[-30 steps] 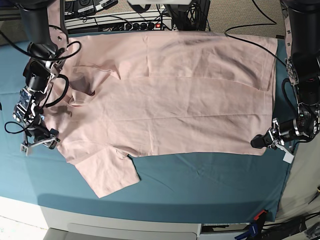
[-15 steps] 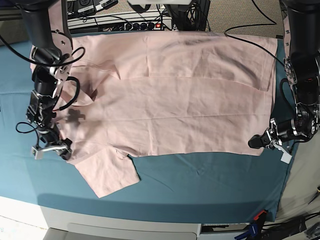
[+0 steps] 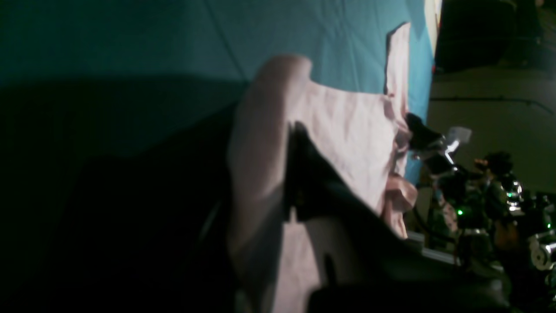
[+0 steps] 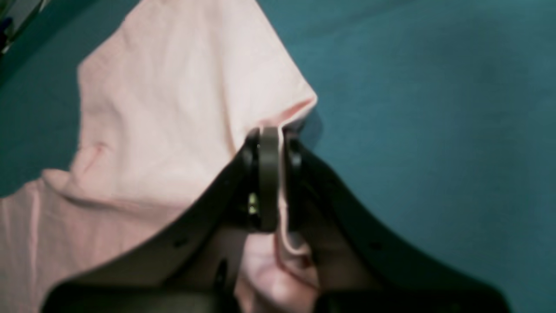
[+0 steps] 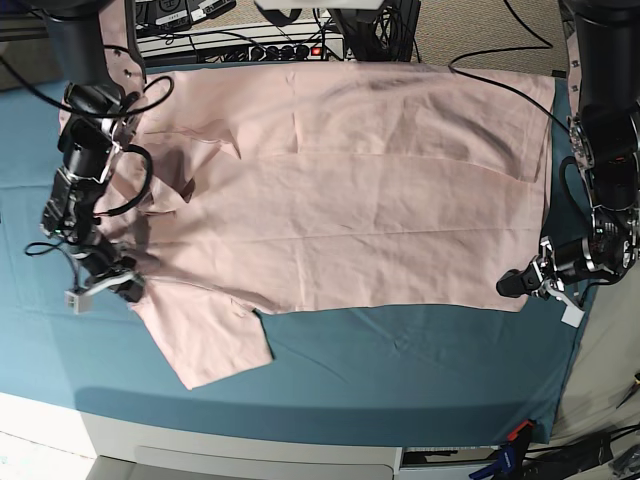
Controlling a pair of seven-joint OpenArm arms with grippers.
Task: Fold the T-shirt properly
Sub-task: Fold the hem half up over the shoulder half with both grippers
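Wrist views, claws (image 4: pixel 271 143) apparently pinching T-shirt (image 5: pixel 350 190)

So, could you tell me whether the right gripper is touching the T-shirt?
Touching: in the right wrist view the right gripper is shut on the edge of the T-shirt.

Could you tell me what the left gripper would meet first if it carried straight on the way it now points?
Shut on the T-shirt hem corner, the left gripper points across the shirt, so probably more pink fabric first; depth is unclear.
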